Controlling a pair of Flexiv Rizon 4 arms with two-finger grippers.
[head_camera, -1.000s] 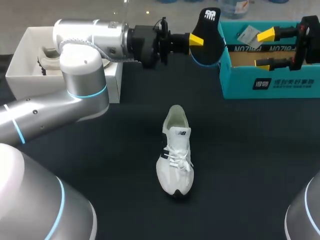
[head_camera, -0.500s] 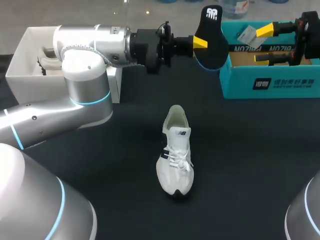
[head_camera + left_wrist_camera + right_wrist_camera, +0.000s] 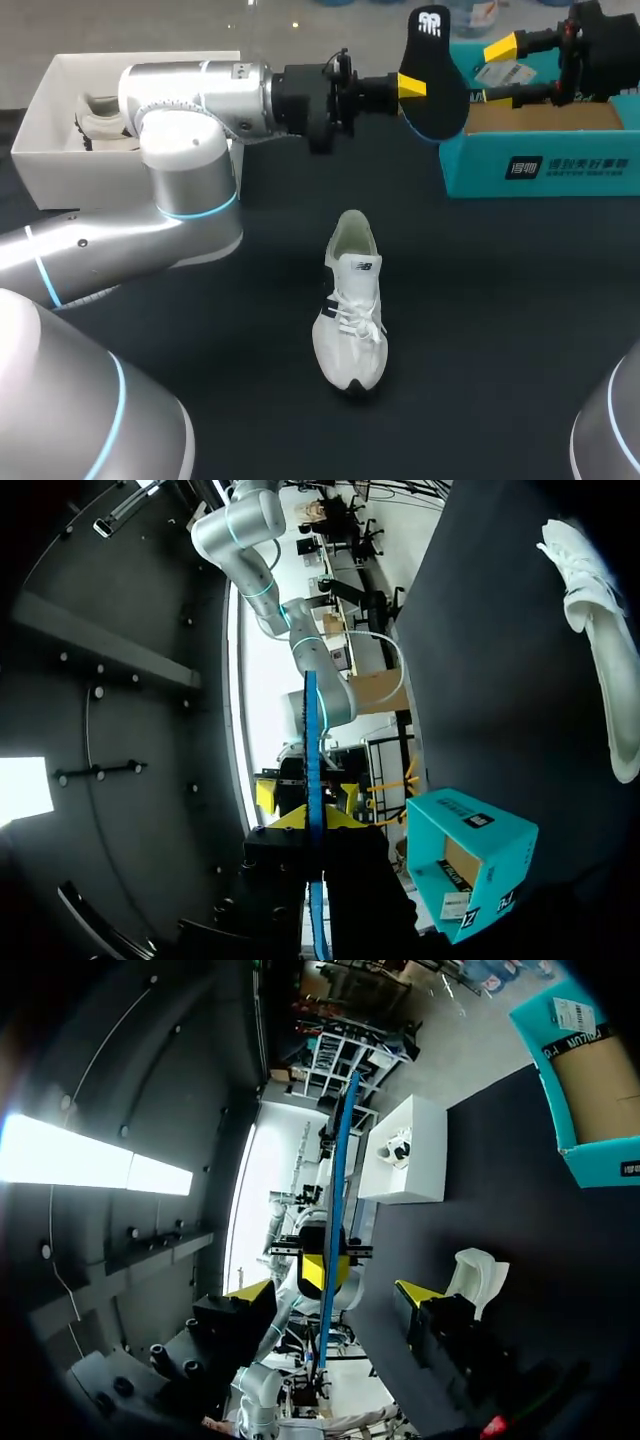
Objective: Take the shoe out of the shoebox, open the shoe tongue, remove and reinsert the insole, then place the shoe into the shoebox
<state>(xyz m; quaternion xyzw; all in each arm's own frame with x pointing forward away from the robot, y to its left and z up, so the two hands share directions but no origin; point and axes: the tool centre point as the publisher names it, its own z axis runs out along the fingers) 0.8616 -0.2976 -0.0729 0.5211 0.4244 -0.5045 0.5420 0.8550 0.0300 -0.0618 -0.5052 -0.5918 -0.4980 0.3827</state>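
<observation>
The bench (image 3: 500, 320) has a plain, matte black top, dark and uniform across its whole visible span up to its far edge, under soft, even light that casts only faint shadows.

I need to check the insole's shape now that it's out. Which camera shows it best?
The head view: the insole shows its broad black face there, pinched by the left gripper. Both wrist views catch it only edge-on, as a thin blue line.

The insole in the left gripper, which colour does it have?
Black, with a white logo and a blue edge; the head view shows the insole best.
</observation>
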